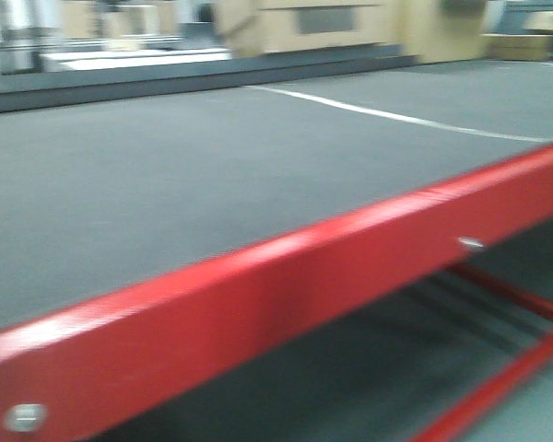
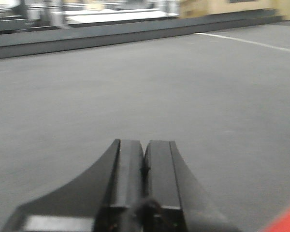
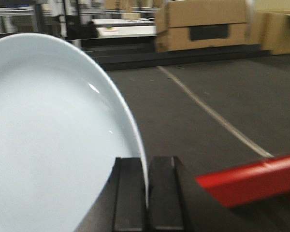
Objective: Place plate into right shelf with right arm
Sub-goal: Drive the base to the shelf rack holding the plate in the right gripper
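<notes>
The white plate (image 3: 48, 140) fills the left half of the right wrist view, held on edge. My right gripper (image 3: 146, 164) is shut on the plate's rim, one black finger on each side of it. In the left wrist view my left gripper (image 2: 144, 150) is shut with nothing between its fingers, hovering over the grey table top. The right shelf is out of view. Neither gripper shows in the front view.
A red-framed table (image 1: 258, 285) with a grey top crosses the front view, its red edge (image 3: 251, 181) also low right in the right wrist view. Cardboard boxes (image 3: 203, 24) and a dark low platform (image 2: 135, 31) stand far back. A white line (image 3: 212, 116) runs across the table top.
</notes>
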